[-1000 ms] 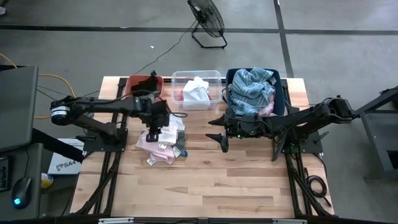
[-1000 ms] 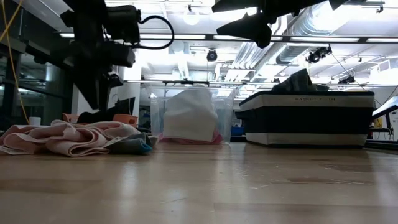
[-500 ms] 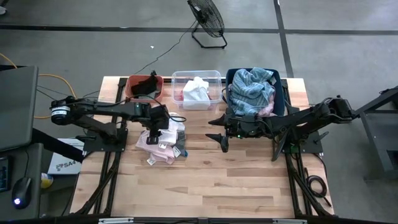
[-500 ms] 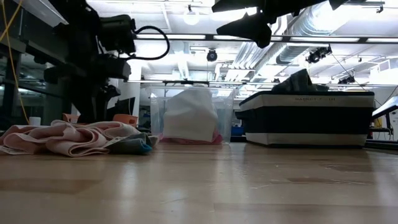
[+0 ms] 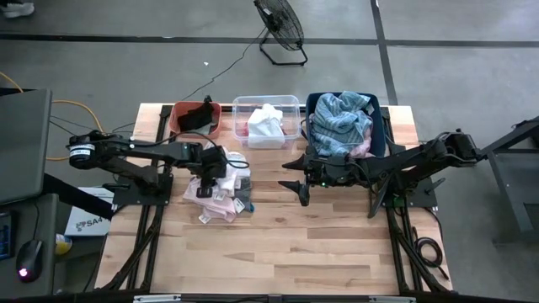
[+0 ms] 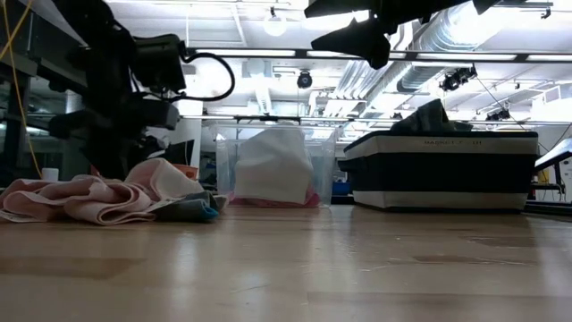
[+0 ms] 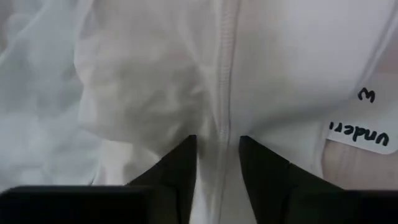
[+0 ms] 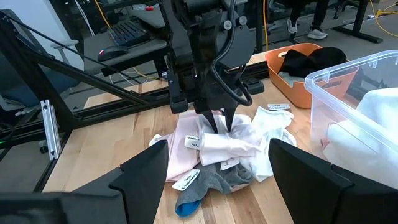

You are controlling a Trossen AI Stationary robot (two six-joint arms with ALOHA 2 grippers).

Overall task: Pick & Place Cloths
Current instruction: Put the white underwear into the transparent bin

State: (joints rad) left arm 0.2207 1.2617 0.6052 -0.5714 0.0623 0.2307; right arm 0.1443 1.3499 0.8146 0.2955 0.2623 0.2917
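From above, the left gripper [image 5: 205,187] sits down in the pile of cloths [image 5: 221,195] on the table [image 5: 337,244], while the right gripper [image 5: 296,187] hovers well apart, fingers spread and empty. At table height, a pale pink cloth [image 6: 161,182] bulges beside the left arm. The left wrist view shows fingertips [image 7: 180,163] narrowed onto a white fold [image 7: 217,124]; the pinch looks unfinished, so squeeze fully before lifting. The right wrist view confirms the orange bin [image 8: 298,65] nearby.
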